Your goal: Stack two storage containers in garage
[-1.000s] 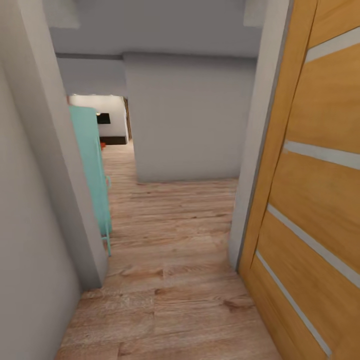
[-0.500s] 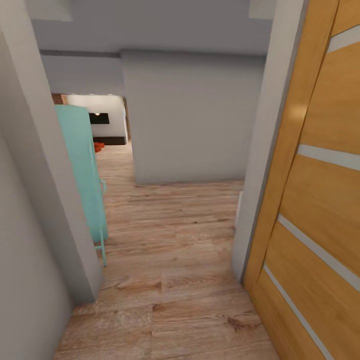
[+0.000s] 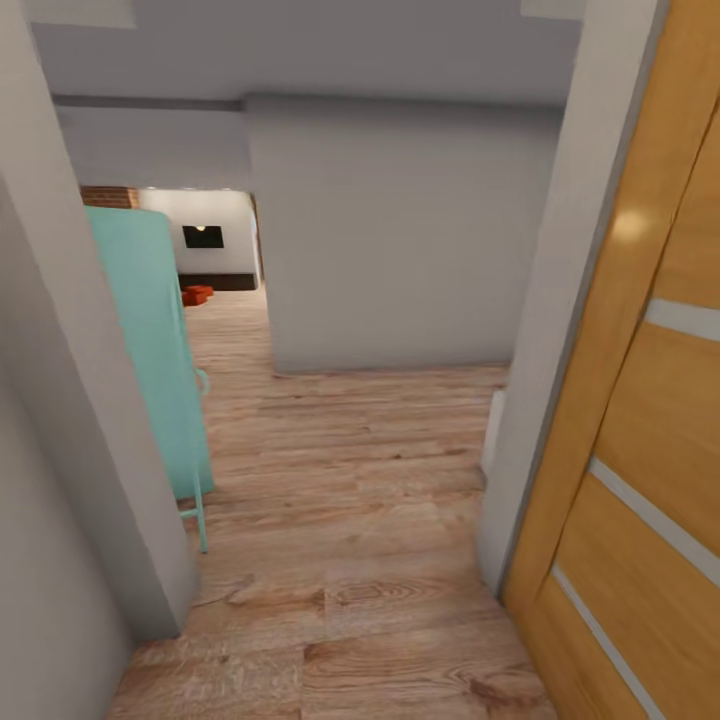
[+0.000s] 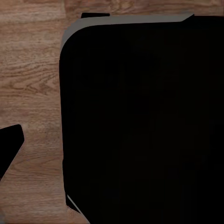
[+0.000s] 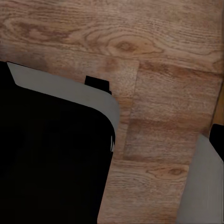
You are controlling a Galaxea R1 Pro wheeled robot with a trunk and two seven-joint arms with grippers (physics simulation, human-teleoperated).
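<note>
Neither wrist view lets me tell how the jaws stand. The left wrist camera looks down on a large black body with a grey rounded edge, and beside it light wood plank floor; a small black shape pokes in at the picture's border, perhaps part of the gripper, though I cannot tell. The right wrist camera shows a like black body with a grey rim over the same wood planks, and a grey surface at the border.

Further out, the head view looks through a doorway. An orange wooden slatted door stands open on the right, a grey wall rises close on the left, and a teal cabinet on thin legs stands just past that wall. A grey partition wall faces the camera across the corridor. Far off, through the opening beyond, two small orange-red storage containers sit on the living room floor, near a dark fireplace and brick chimney, well apart from the robot.
</note>
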